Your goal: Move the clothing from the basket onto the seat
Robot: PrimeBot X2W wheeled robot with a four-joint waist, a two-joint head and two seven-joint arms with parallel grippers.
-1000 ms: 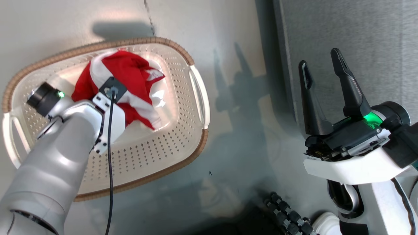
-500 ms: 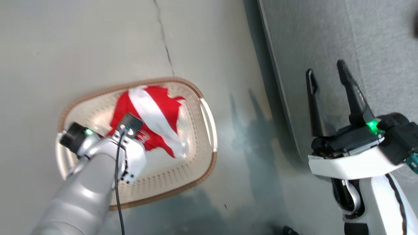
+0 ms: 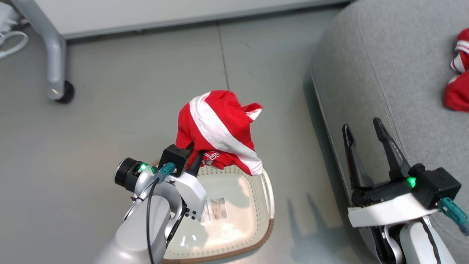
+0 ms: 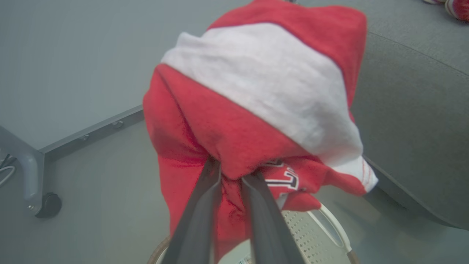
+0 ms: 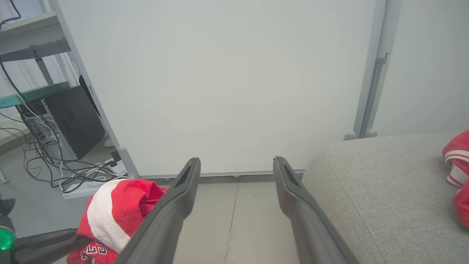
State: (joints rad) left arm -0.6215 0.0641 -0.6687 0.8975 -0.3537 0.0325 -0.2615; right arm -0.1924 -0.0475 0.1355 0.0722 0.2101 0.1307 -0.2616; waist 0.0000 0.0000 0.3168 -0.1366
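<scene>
A red garment point(image 3: 220, 124) is held clear above the basket point(image 3: 270, 223), the left gripper point(image 4: 231, 172) clamped on a fold of it. The basket floor is seen bare around its paper label point(image 3: 216, 208), though part is hidden by the forearm point(image 3: 143, 234), so more may remain. The right gripper point(image 3: 361, 126) is poised, fingers apart and empty, beside the seat point(image 3: 395, 66), where a second red garment point(image 3: 458, 91) already lies. The held piece is yet to be carried across.
</scene>
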